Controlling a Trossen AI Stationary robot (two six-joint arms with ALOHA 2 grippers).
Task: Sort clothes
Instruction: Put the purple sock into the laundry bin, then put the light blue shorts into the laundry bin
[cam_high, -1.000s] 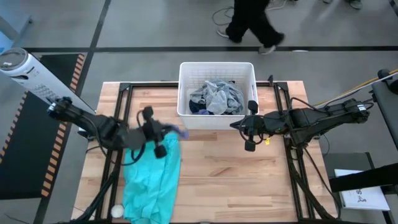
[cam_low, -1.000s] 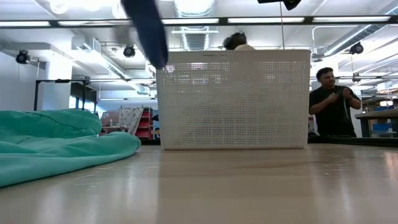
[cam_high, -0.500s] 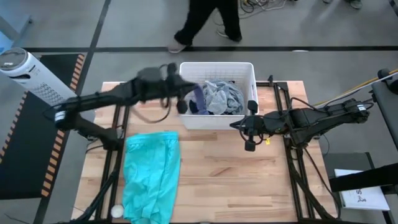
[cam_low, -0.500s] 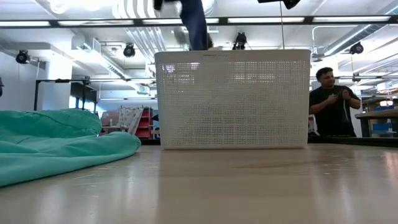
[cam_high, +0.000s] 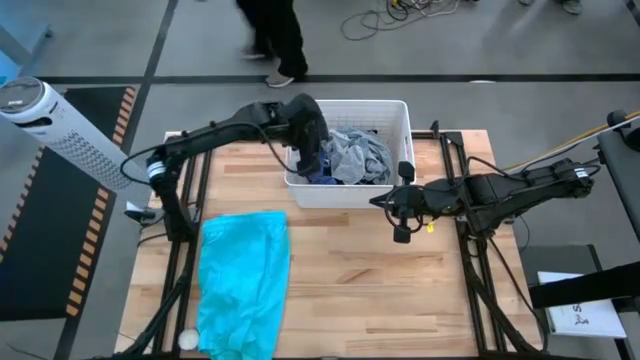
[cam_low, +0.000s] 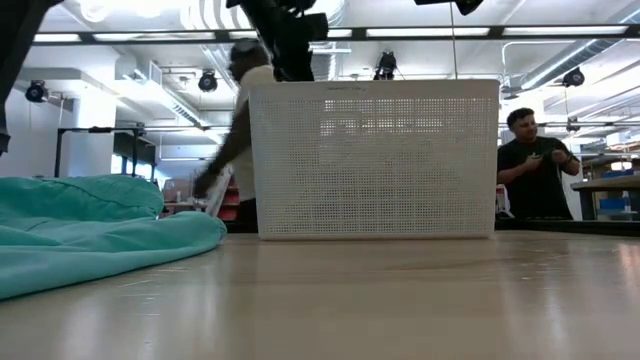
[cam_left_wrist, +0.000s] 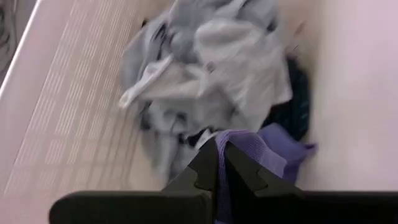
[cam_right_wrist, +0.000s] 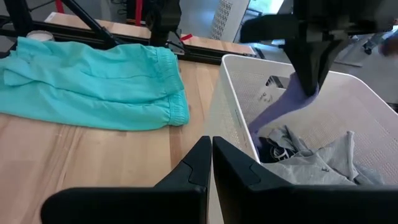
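Observation:
My left gripper (cam_high: 312, 140) stands over the left part of the white slatted basket (cam_high: 400, 112), shut on a small purple piece (cam_right_wrist: 283, 106). The piece hangs down into the basket beside a grey garment (cam_high: 352, 150) and a dark navy one (cam_high: 322, 176). In the low view the left gripper (cam_low: 287, 45) shows above the basket's rim. The large turquoise garment (cam_high: 245, 280) lies spread flat on the table's near left part. My right gripper (cam_high: 392, 207) hovers shut and empty at the basket's near right corner. My left gripper pinches the purple piece by its upper end (cam_right_wrist: 303, 88) between its two fingers, from above, pointing down into the basket. The piece hangs below the fingers. Its lower end (cam_left_wrist: 273, 146) reaches the heap of clothes in the basket.
A person (cam_high: 270, 35) walks on the floor past the table's far edge, and another stands far off in the low view (cam_low: 535, 165). A white tower fan (cam_high: 50, 115) stands off the table's left. A small white ball (cam_high: 187, 340) lies at the near left corner. Bare wood lies mid-table.
My left gripper has risen from the far end of the turquoise garment and swung toward the far edge to the basket, carrying the purple piece lifted clear. It has then come down a little over the basket's left part. The turquoise garment has stayed on the table.

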